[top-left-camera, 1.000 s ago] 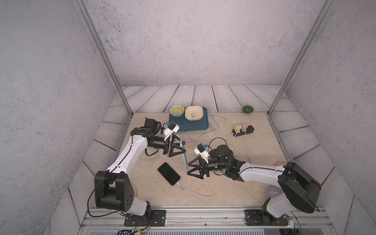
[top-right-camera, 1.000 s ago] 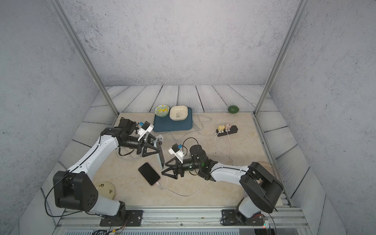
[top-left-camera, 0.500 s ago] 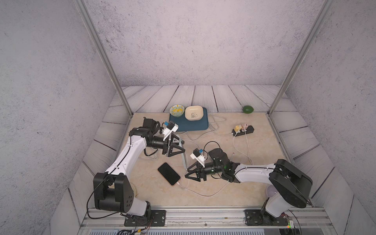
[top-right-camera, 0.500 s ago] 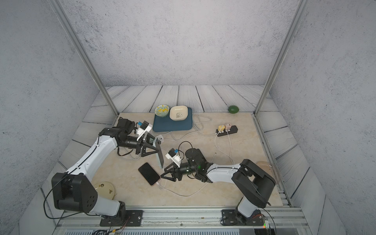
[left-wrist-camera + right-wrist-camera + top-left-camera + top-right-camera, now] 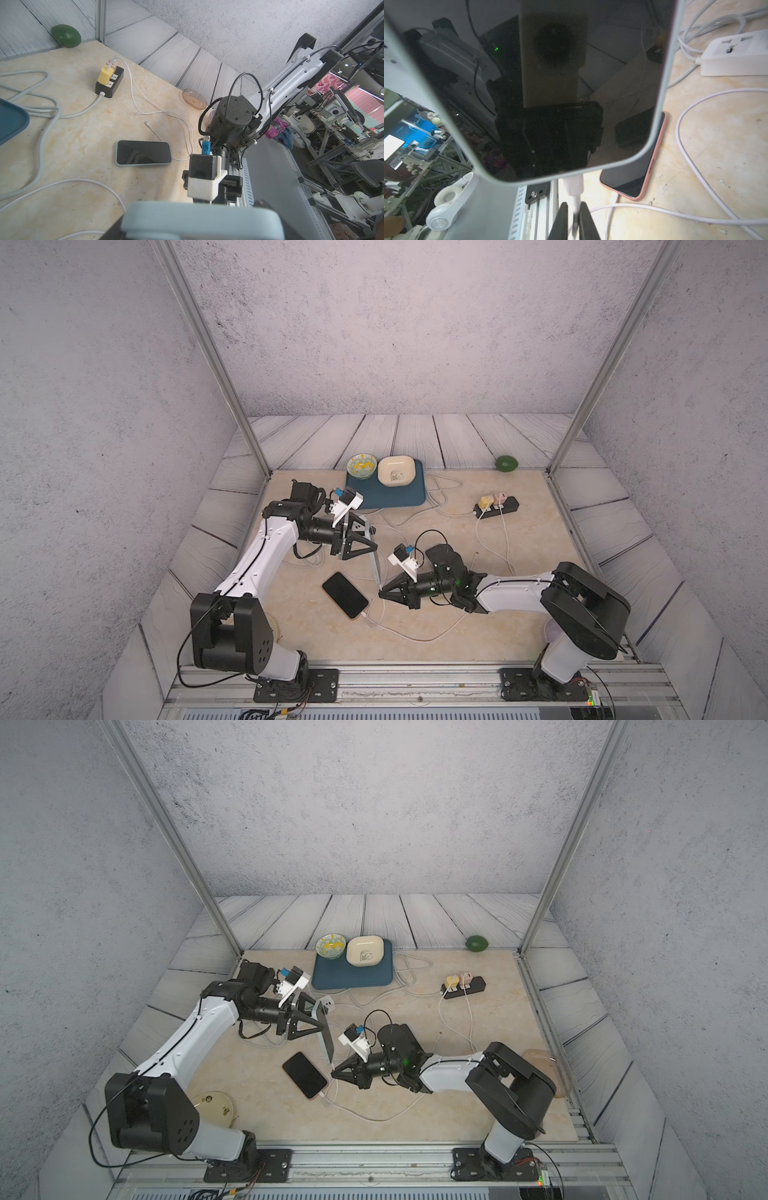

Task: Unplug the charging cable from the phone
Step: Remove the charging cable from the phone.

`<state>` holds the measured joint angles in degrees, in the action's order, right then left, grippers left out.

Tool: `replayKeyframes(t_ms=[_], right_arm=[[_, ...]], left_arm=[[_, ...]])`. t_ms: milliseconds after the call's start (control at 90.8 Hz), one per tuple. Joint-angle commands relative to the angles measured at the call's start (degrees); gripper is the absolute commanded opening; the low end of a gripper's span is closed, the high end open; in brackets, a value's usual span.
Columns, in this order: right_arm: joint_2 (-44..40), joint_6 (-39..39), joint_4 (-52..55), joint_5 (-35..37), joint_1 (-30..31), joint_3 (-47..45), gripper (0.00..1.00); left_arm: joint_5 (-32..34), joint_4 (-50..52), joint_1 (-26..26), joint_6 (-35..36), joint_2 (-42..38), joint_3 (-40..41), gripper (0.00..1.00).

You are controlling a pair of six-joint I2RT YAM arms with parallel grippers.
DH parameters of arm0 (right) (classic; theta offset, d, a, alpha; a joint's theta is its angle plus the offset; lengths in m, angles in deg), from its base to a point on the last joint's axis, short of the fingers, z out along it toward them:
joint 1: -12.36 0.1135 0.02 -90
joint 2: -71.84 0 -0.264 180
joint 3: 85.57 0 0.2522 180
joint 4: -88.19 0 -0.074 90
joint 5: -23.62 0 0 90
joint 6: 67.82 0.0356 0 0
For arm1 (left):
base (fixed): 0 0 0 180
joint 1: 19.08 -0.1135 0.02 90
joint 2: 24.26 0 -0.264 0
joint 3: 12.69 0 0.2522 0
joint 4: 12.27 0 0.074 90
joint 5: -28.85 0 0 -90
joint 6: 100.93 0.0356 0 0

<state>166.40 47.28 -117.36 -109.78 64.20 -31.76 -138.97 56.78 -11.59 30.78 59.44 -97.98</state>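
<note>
My left gripper [image 5: 368,537] is shut on a phone [image 5: 374,560] in a pale grey-blue case and holds it on edge above the table, its dark screen [image 5: 550,83] facing the right wrist camera. A white charging cable plug [image 5: 574,187] sits in the phone's lower end. My right gripper [image 5: 574,205] is shut on the white cable just below that plug; in both top views its tip [image 5: 333,1073] lies right under the phone's lower corner [image 5: 330,1058]. The left wrist view shows only the phone's top edge [image 5: 199,220], which hides the jaws.
A second phone [image 5: 345,595] lies flat on the table with its own white cable plugged in. Behind are a black power strip [image 5: 496,506] with chargers, a blue tray [image 5: 411,497] with two bowls, a white socket block [image 5: 737,56] and a green avocado [image 5: 507,463]. Loose cables cross the table.
My right gripper has dropped a little at the held phone's lower end and gone from open to shut on the cable. The left arm has hardly moved.
</note>
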Motion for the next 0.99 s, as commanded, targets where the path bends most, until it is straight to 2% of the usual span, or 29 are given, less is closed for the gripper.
replayKeyframes(t_ms=[0,209,727,826,980], right_arm=[[0.7,-0.9,-1.6,0.2,0.2,-0.7,0.07],[1.0,-1.8,-2.3,-0.1,0.3,-1.5,0.01],[2.5,-3.0,0.8,0.8,1.2,-1.5,0.00],[1.9,-2.7,4.9,3.7,1.0,-0.5,0.00],[0.4,-2.2,20.0,13.7,0.4,3.7,0.01]], left_arm=[[-3.2,0.8,-0.6,0.2,-1.1,-1.4,0.24],[-3.4,1.6,-0.7,0.6,-1.0,-1.9,0.23],[-3.8,2.2,-1.4,0.6,-1.3,-2.4,0.23],[-3.9,2.6,-1.5,1.2,-1.4,-2.4,0.23],[-3.8,4.0,-1.6,2.6,-1.5,-2.4,0.23]])
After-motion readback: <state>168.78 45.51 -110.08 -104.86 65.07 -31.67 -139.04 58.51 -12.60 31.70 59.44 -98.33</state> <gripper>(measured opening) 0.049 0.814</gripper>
